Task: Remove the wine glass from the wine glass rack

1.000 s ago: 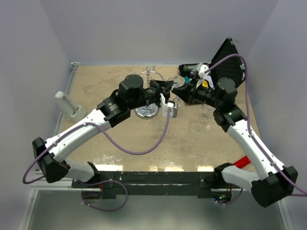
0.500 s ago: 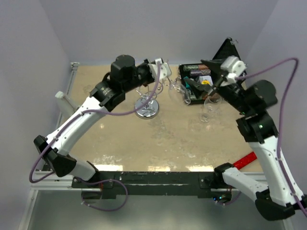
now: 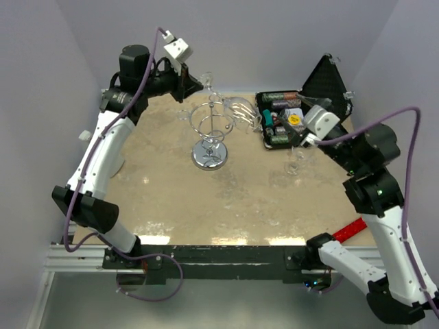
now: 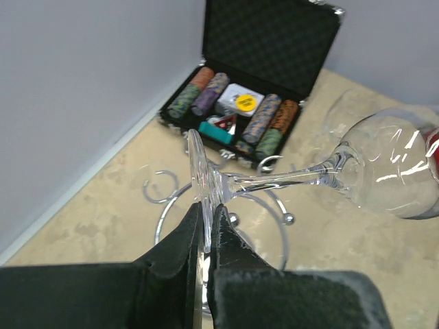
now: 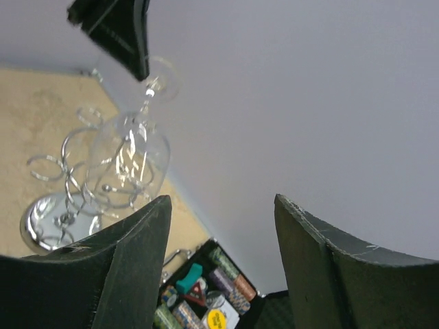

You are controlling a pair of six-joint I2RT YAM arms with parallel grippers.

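- The left hand (image 4: 206,209) is clenched on the wine glass (image 4: 384,164), its two black fingers (image 4: 182,240) pinching the round foot edge-on.
- From that grip the stem runs out sideways and slightly upward in the left wrist view, so the bowl lies off to the right of the hand. The glass is on its side, not upright.
- From above, the left hand (image 3: 190,81) is raised near the back edge of the surface (image 3: 171,192). The wine glass (image 3: 239,110) reaches from it toward the black case (image 3: 281,116).
- The wine glass rack (image 3: 211,133) stands on its shiny round base near the middle of the surface. The held glass is above its top ring and slightly to the right of it.
- In the left wrist view the wire loops (image 4: 161,186) sit below the stem, and none of them circles it (the glass looks clear of the wine glass rack (image 4: 226,226)).
- The right hand (image 5: 221,200) is released, fingers spread wide with nothing between them.
- It hangs near the case (image 5: 206,301), well apart from the wine glass (image 5: 130,157) and the rack (image 5: 68,178).
- A second glass (image 3: 296,160) stands upright on the surface just beside the right hand (image 3: 295,135).
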